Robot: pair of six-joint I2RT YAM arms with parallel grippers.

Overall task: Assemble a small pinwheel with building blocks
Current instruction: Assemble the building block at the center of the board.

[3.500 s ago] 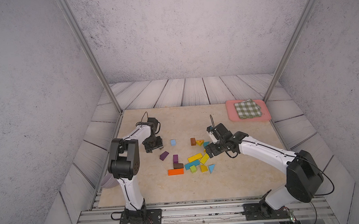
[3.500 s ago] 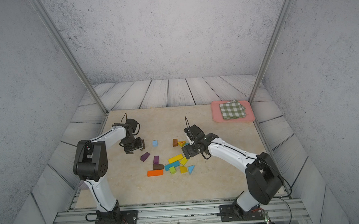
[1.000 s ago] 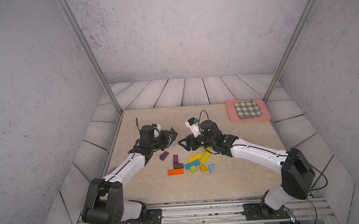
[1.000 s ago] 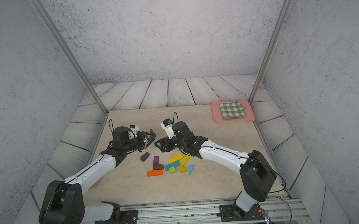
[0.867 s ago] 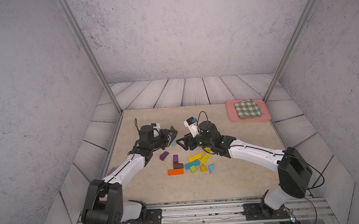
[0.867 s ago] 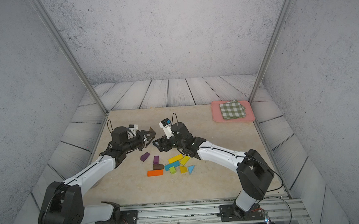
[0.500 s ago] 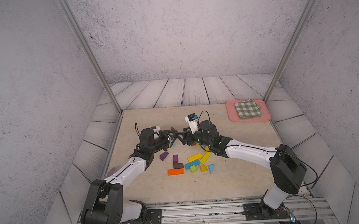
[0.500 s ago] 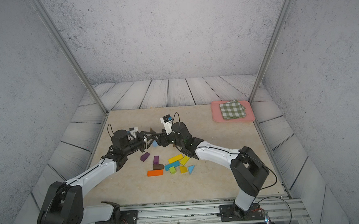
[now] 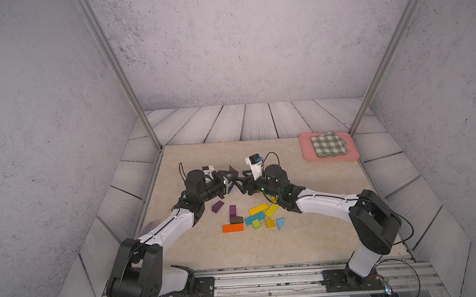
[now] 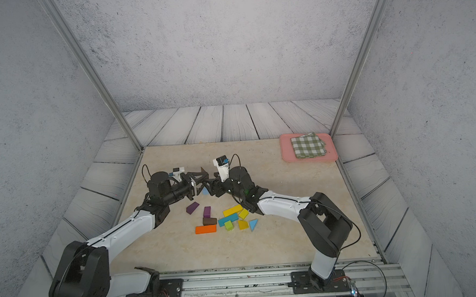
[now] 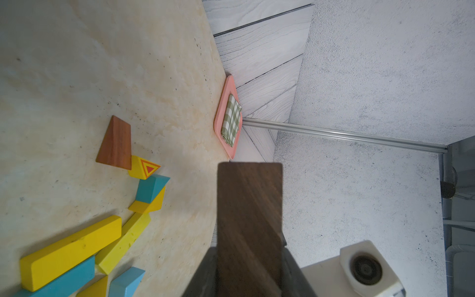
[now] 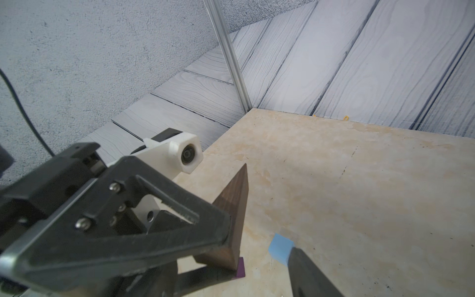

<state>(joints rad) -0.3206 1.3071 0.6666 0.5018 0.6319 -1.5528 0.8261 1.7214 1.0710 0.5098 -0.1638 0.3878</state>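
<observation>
Both arms are converging from earlier separate positions: left gripper [image 9: 231, 180] is holding the dark brown wedge [image 12: 236, 205] aloft, taper upward; right gripper [image 9: 242, 182], parted and empty, is facing it.

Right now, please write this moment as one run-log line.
left gripper: holds dark brown wooden wedge aloft | right gripper: open, facing it

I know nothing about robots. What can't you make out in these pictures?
Blue cube: mostly hidden under the left pincer and right pincer in both top views.
Light-brown wedge: seen from the left wrist only; the right arm covers it in both top views.
Dark wedge: too small in top views to tell whether the right pincer touches it.
Its near end: cut off by the bottom edge in the left wrist view.
</observation>
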